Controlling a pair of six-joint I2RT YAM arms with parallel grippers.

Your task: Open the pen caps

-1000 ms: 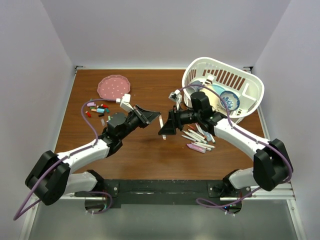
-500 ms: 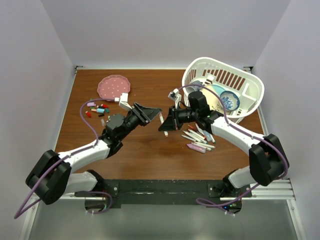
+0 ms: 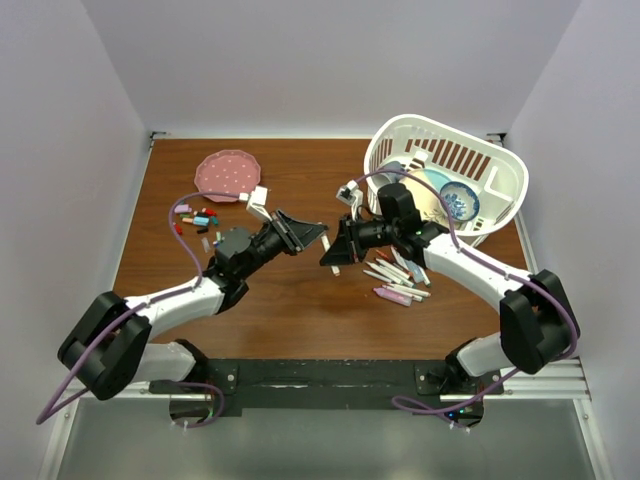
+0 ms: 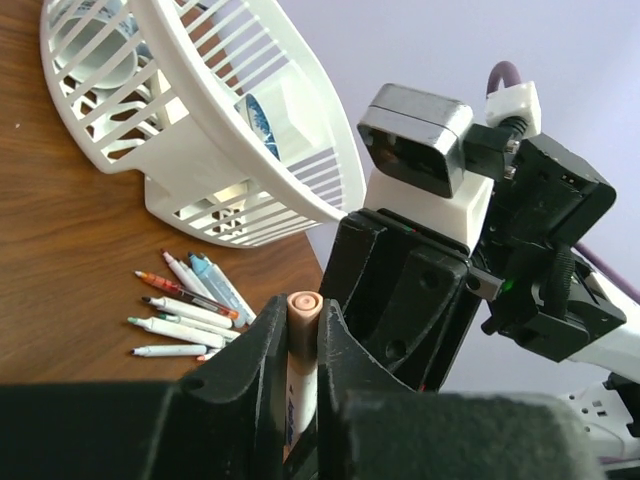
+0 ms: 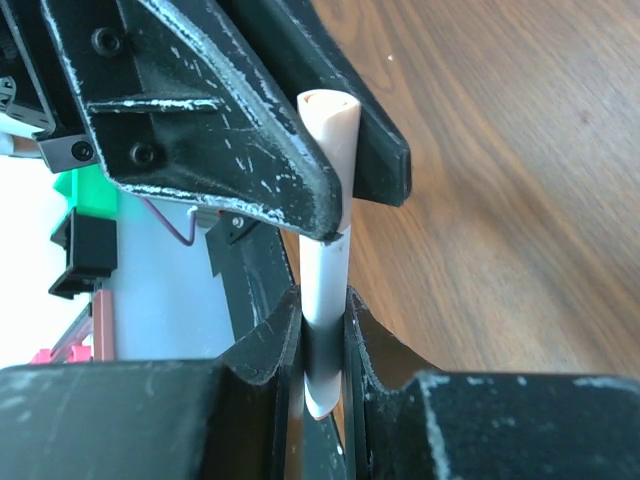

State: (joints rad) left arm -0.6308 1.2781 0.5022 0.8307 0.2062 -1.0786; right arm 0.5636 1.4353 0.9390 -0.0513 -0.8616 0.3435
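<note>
Right wrist: our right gripper (image 5: pixel 322 325) clamps the pen (image 5: pixel 322 270), left gripper (image 4: pixel 300 335) pinches its cap (image 5: pixel 330 140); a skewed pull could slip either.

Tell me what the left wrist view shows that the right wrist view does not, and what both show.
Only left wrist: the basket, loose pens on the table beside it, and the right arm's camera. Only right wrist: the right gripper closed on the white barrel of a pen. Both: that pen's peach end, held in the left gripper.
</note>
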